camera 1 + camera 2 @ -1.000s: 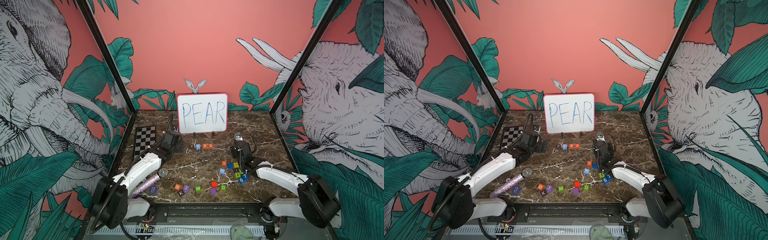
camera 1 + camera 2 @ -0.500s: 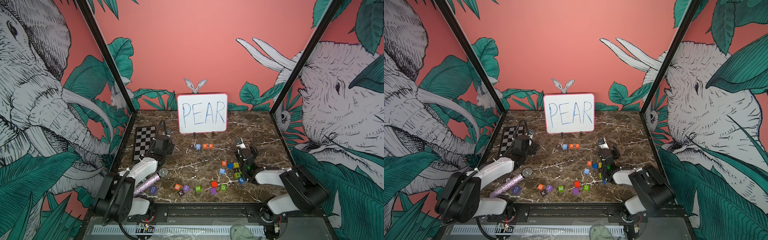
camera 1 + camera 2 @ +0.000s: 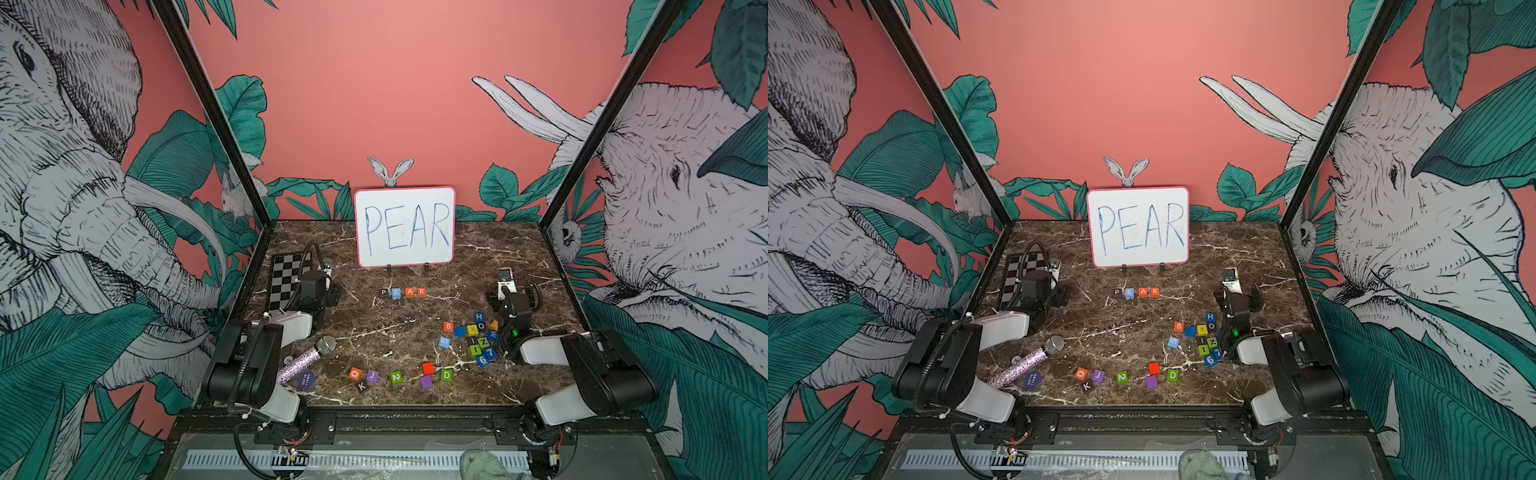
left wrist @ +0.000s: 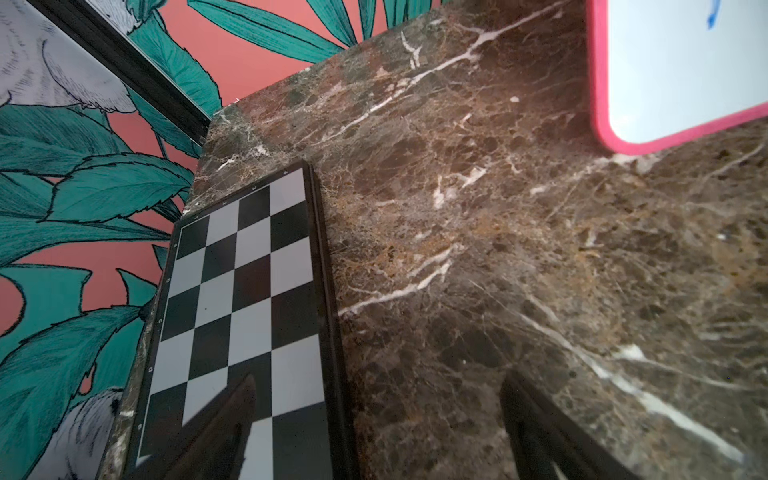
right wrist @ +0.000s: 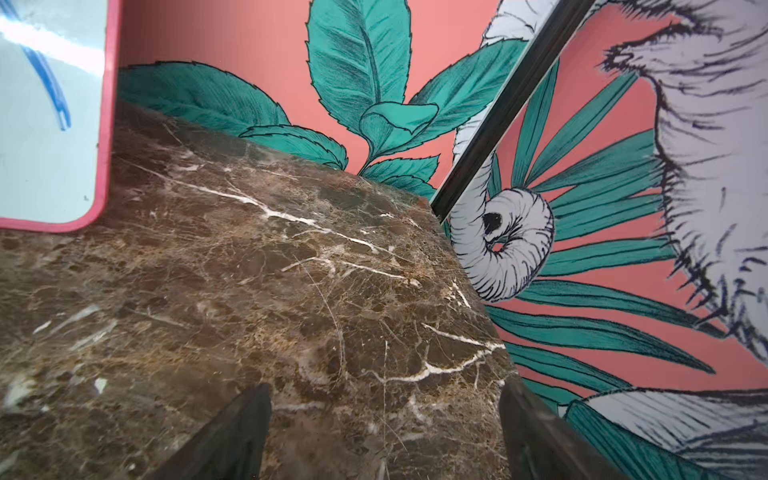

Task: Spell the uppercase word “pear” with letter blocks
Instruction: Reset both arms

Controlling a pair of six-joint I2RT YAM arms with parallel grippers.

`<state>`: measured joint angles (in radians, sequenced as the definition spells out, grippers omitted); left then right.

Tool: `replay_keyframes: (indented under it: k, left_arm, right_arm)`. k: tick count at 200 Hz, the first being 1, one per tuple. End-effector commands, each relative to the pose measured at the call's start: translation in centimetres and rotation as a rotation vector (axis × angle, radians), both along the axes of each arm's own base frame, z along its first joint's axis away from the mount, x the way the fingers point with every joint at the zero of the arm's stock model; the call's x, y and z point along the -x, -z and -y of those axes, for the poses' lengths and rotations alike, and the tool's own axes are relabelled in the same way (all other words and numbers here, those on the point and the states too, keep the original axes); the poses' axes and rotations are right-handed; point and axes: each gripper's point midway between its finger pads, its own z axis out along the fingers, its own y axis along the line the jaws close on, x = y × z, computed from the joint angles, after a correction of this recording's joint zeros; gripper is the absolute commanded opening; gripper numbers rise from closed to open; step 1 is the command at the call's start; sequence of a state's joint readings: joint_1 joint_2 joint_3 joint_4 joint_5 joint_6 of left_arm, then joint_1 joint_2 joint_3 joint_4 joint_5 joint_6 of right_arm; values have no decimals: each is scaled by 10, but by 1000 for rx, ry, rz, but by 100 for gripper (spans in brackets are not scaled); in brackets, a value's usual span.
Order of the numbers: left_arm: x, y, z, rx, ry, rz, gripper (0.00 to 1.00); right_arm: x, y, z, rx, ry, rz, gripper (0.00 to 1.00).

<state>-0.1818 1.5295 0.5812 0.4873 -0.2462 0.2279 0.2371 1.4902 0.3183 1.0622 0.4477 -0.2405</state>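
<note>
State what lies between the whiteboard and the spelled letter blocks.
Only bare marble tabletop lies between the whiteboard and the letter blocks; both top views show it.

My desk (image 3: 374, 324) is brown marble, white-veined; the chessboard (image 4: 249, 270) is black-and-white checked. The P block (image 3: 384, 292) is dark brown, the E block (image 3: 396, 292) light blue, the A block (image 3: 409, 292) and R block (image 3: 421, 291) orange.

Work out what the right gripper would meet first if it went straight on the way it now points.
Probably the bare marble tabletop; nothing stands on it ahead of the open right gripper. The whiteboard stands off to one side, the wall farther back. Depth is unclear.
</note>
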Motion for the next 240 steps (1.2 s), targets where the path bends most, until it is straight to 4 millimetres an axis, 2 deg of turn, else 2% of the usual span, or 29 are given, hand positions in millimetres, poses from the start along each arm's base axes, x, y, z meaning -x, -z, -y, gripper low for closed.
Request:
replay_keyframes:
  k: [1,40,64,110,127,142,180,201,240]
  left_arm:
    - [-8,-12,2,38,11,55,93]
    - [-2,-15,-13,101,-39,118,93]
    - [2,-13,-24,152,-60,157,93]
    - [9,-7,-22,155,-39,197,92]
    - [9,-7,-23,157,-44,199,95]
    - [7,-6,-23,161,-49,197,99]
    - [7,-6,-25,163,-56,196,99]
    - [12,-9,-47,152,-190,231,99]
    - [11,-8,-47,152,-192,225,99]
  right_arm:
    - [1,10,-12,-79,-80,-21,90]
    - [-5,19,3,-183,-83,-31,91]
    - [-8,27,3,-206,-106,-37,92]
    - [-19,34,7,-284,-138,-112,96]
    - [-21,36,13,-330,-136,-126,99]
    - [-22,35,12,-329,-137,-126,99]
    - [-21,35,13,-329,-136,-124,99]
    - [-20,35,13,-328,-136,-121,99]
    - [-21,35,13,-324,-134,-123,99]
